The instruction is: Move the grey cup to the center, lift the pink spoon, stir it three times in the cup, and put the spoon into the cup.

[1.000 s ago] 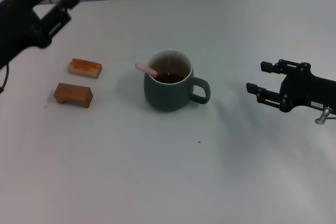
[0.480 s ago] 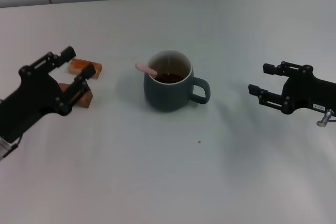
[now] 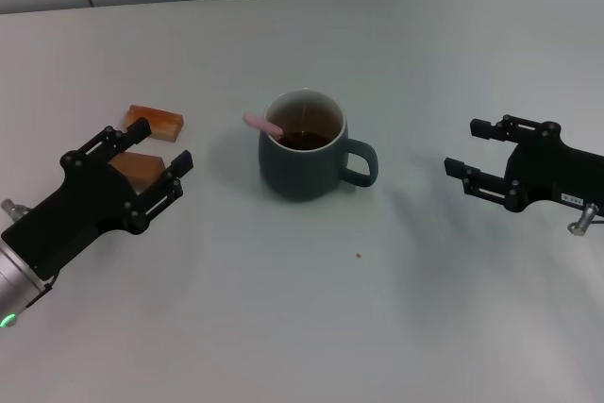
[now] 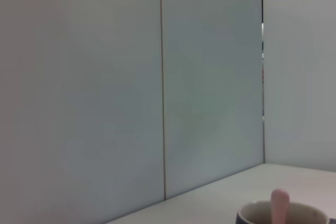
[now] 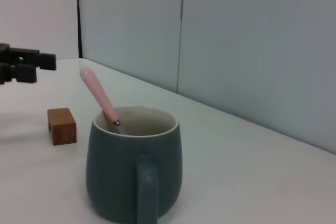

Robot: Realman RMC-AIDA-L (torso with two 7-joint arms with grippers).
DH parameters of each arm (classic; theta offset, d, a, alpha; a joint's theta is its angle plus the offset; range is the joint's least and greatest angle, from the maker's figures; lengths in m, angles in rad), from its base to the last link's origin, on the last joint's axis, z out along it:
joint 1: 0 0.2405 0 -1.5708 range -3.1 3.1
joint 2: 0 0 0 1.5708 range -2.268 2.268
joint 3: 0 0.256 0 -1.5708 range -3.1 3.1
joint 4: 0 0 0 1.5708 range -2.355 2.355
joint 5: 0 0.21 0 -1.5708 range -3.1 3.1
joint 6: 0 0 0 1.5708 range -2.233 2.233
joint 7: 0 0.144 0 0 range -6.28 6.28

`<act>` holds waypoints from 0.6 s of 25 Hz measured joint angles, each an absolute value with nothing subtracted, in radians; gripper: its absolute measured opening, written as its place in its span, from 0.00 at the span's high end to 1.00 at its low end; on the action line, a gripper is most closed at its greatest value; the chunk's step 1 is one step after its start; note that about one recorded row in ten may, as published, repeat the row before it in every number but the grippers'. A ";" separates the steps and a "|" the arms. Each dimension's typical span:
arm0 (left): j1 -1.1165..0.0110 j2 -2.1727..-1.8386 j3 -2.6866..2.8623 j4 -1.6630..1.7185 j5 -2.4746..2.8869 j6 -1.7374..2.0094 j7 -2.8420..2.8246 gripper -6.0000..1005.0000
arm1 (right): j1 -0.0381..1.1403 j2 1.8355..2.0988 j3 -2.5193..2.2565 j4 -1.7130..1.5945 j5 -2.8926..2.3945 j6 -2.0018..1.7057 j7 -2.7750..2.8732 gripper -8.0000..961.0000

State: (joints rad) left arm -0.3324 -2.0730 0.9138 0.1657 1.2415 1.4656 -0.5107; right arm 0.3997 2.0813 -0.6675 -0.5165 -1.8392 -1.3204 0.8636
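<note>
A lab-like test bench: bare white table (image 3: 283, 327) against plain panelled wall (image 5: 236, 35).

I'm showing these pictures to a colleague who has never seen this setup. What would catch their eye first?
The grey cup stands mid-table, its handle toward the robot's right, with the pink spoon leaning inside, its handle poking over the rim on the left. On either side a black gripper sits open and empty: the left gripper over two brown blocks, the right gripper beyond the handle.
</note>
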 joint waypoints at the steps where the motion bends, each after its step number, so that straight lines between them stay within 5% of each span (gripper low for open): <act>1: -0.332 -2.073 0.914 0.166 1.242 1.466 -0.511 0.45 | 0.400 2.081 -0.669 -0.515 -1.835 -1.323 0.857 0.33; 4: -0.336 -2.072 0.914 0.158 1.240 1.455 -0.504 0.43 | 0.398 2.082 -0.675 -0.507 -1.813 -1.326 0.833 0.33; 7: -0.336 -2.072 0.914 0.157 1.240 1.428 -0.503 0.22 | 0.396 2.082 -0.678 -0.495 -1.807 -1.330 0.811 0.33; 15: -0.329 -2.069 0.924 0.156 1.242 1.414 -0.504 0.18 | 0.392 2.082 -0.681 -0.489 -1.813 -1.341 0.800 0.33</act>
State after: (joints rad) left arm -0.3289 -2.0693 0.9239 0.1565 1.2423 1.4138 -0.5045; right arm 0.3924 2.0817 -0.6806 -0.4888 -1.8129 -1.3406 0.8001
